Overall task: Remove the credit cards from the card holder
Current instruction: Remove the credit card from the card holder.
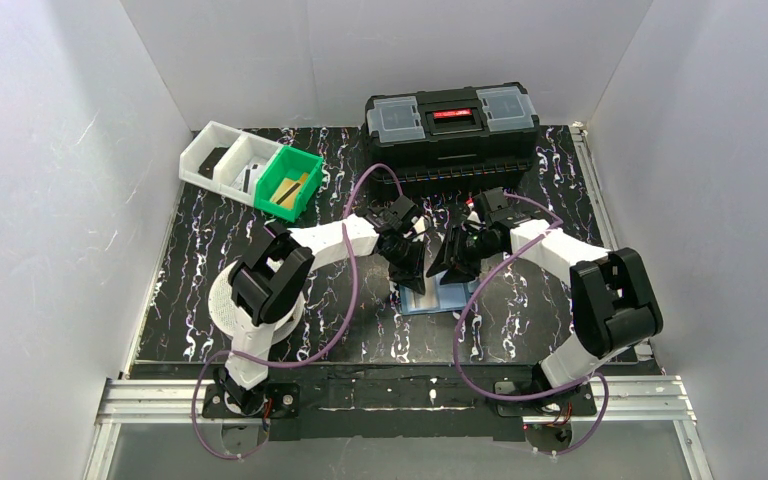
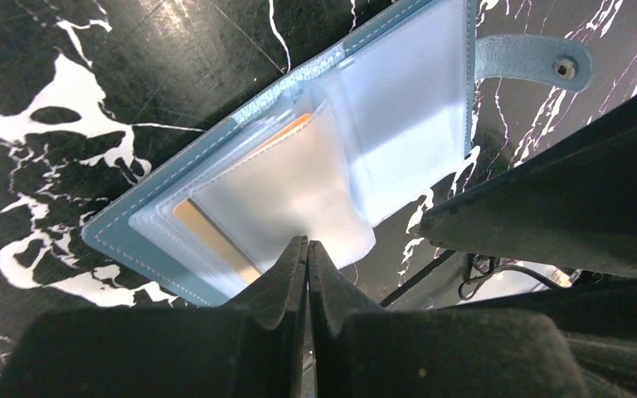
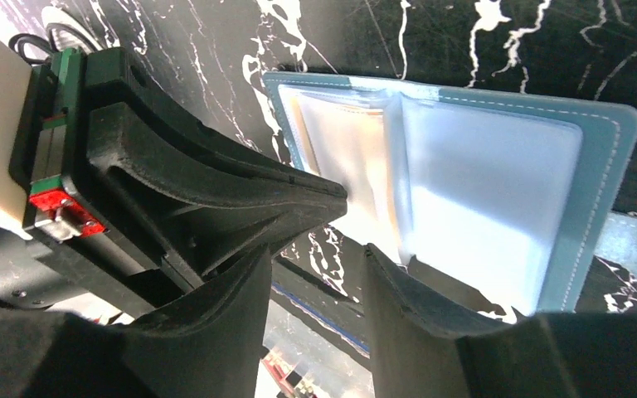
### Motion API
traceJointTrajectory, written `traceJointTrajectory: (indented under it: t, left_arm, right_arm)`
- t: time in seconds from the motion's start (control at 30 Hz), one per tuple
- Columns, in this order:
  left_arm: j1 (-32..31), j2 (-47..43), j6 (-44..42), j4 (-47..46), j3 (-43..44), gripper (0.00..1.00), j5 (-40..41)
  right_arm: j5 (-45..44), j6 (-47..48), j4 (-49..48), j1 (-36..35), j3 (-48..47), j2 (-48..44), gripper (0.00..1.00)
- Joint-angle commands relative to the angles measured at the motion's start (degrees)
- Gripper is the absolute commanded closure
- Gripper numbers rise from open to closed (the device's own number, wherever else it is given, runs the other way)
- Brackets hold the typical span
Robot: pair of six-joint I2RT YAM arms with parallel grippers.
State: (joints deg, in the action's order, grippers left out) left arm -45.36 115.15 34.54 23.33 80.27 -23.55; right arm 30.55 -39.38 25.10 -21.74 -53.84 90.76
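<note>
The blue card holder (image 1: 442, 298) lies open on the marbled table between my two grippers. Its clear sleeves (image 2: 398, 108) fan out over the paler blue inside. An orange-tan credit card (image 2: 213, 239) shows inside the sleeves, and its far corner (image 2: 289, 131) peeks out higher up. My left gripper (image 2: 308, 243) is shut, pinching the edge of one lifted clear sleeve (image 2: 286, 186). My right gripper (image 3: 317, 250) stands open just off the holder's (image 3: 601, 141) edge, with nothing between its fingers. The left gripper's black fingers (image 3: 216, 195) reach in from the left of that view.
A black toolbox (image 1: 450, 125) stands at the back of the table. A green bin (image 1: 290, 182) holding tan pieces and a white divided tray (image 1: 222, 155) sit at the back left. The holder's snap strap (image 2: 531, 62) lies flat beside it.
</note>
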Motion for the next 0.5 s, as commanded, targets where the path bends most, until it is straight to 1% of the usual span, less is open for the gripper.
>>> traceJointTrajectory:
  t: [0.0,0.23,0.47]
  left_arm:
    - [-0.33,1.15,0.58,-0.74,1.62,1.00,-3.11]
    - [-0.22,0.15,1.21,-0.57,1.30,1.00,-0.51]
    - [-0.19,1.84,1.43,-0.80,2.07,1.00,-1.99]
  right_arm:
    - [-3.44,0.82,3.82,0.29,-1.54,-2.60,0.48]
    - [-10.07,3.28,6.84,-1.08,-2.02,-2.68,0.48]
    - [-15.04,4.82,7.14,-5.35,-4.70,1.13,0.55]
